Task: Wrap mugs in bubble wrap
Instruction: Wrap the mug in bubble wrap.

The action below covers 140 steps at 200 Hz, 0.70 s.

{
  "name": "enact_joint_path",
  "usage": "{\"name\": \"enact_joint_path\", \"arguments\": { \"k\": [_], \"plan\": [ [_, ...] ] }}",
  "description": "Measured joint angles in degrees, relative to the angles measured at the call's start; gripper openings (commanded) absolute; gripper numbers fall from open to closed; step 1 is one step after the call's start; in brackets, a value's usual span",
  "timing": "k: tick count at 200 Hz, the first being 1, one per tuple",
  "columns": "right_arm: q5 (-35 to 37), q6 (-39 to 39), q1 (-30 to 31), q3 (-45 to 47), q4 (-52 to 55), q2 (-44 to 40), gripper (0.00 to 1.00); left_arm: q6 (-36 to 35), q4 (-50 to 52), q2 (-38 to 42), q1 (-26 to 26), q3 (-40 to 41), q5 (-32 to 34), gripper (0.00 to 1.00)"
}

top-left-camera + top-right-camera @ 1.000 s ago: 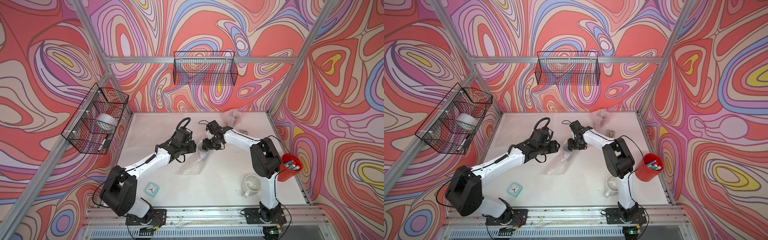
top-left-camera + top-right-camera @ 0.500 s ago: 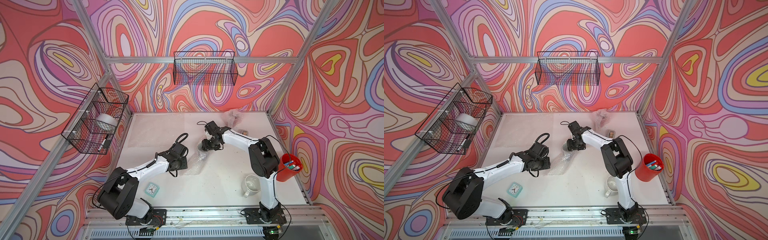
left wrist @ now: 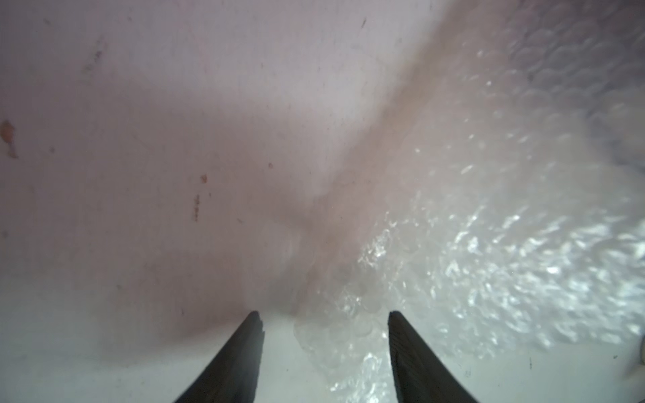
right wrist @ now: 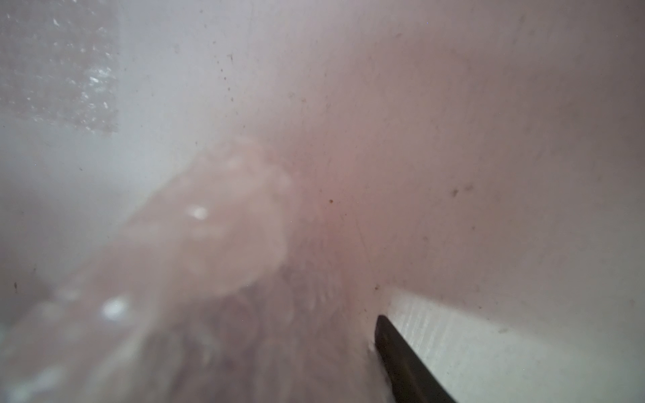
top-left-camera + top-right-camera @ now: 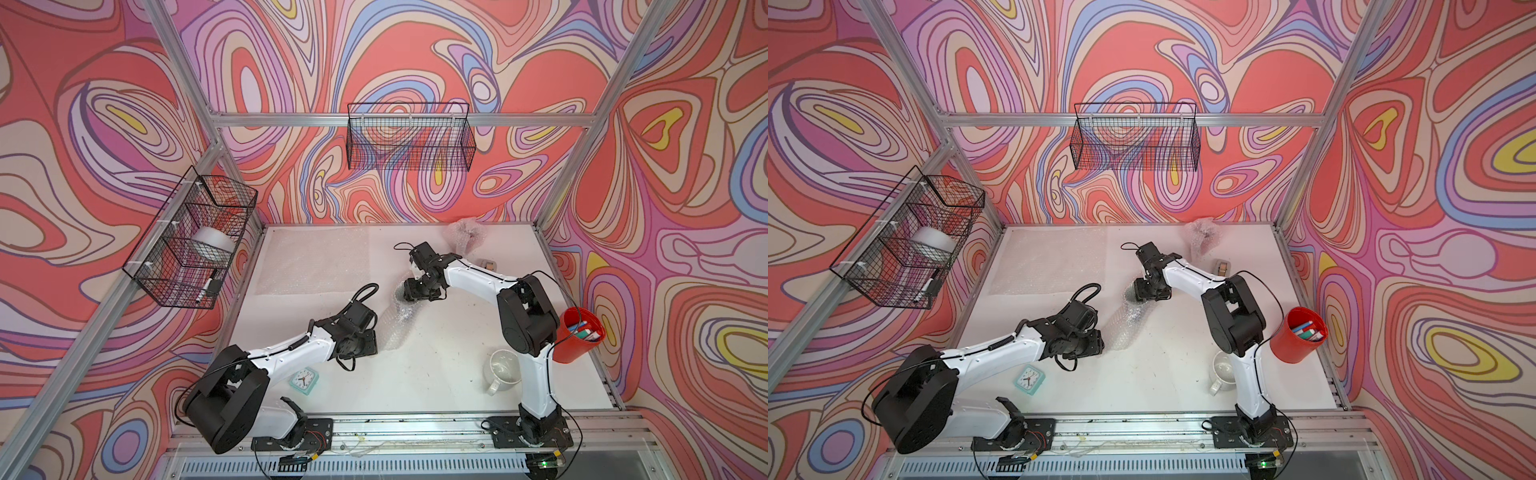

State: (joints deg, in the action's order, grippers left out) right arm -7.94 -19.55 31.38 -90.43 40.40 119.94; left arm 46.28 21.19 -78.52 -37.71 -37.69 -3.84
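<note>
We see the left gripper (image 3: 324, 315) low over the table (image 5: 436, 374), its fingers (image 3: 241, 356) parted to a middling gap. The near corner of a crumpled bubble-wrap bundle (image 5: 395, 328) lies between them, and neither finger presses it. The right gripper (image 5: 419, 291) sits on the bundle's far end. Its wrist view shows a single finger (image 4: 405, 363) beside blurred wrap, so we cannot tell how wide it stands or whether it grips. In both top views a dark round opening shows at that far end; we cannot make out a mug's colour through the plastic.

A flat sheet (image 5: 311, 262) lies beyond the bundle on the left arm's side. A second wrapped lump (image 5: 465, 237) with something dark inside sits beyond the bundle by the back wall. The white mug (image 5: 505, 370) stands upright, unwrapped, nearer than the bundle on the right arm's side. Beside it a red cup (image 5: 571, 347) holds markers. A wire basket (image 5: 166, 232) on the wall left of the bundle holds a white roll (image 5: 212, 247) in its middle compartment and a marker (image 5: 208, 286) in the nearest one.
</note>
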Motion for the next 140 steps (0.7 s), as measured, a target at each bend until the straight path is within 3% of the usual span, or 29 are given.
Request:
{"name": "enact_joint_path", "arguments": {
  "k": [69, 140],
  "plan": [
    [0.0, 0.0, 0.0, 0.0, 0.0, 0.0, 0.59, 1.8, -4.9, -0.7, -0.5, 1.9, -2.1, 0.56],
    [0.1, 0.0, 0.1, 0.0, 0.0, 0.0, 0.58, 2.4, -9.6, -2.7, -1.0, 2.2, -3.9, 0.19]
  ]
}}
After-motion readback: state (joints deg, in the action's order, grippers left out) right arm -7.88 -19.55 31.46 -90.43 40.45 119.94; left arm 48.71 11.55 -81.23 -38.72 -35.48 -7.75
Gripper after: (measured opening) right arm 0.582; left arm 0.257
